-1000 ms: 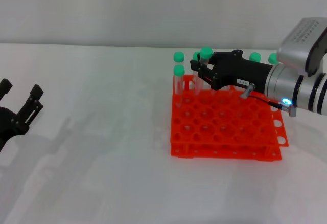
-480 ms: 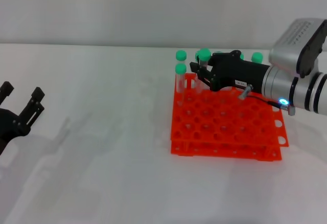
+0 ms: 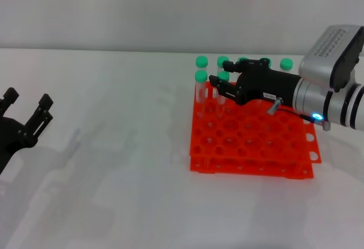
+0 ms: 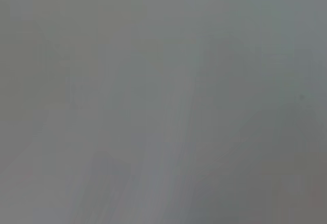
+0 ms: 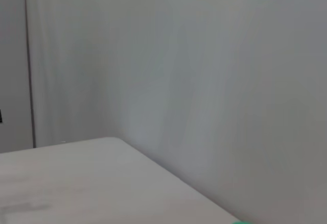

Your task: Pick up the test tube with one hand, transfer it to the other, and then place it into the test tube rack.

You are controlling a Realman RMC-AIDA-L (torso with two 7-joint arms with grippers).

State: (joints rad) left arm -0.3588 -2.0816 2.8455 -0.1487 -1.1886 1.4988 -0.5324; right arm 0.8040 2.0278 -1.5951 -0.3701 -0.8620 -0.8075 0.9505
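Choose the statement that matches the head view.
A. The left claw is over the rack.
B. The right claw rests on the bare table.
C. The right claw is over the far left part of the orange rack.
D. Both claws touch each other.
C: the right claw is over the far left part of the test tube rack, among green-capped tubes, while the left claw sits far off at the table's left edge.

My counter (image 3: pixel 114 146) carries the test tube rack (image 3: pixel 250 141) right of frame centre. Tubes stand along the rack's far edge, one test tube (image 3: pixel 222 79) between the fingers of my right pincer (image 3: pixel 220 74), which reaches in from the right edge. My left pincer (image 3: pixel 25 112) sits at the left edge, well apart.
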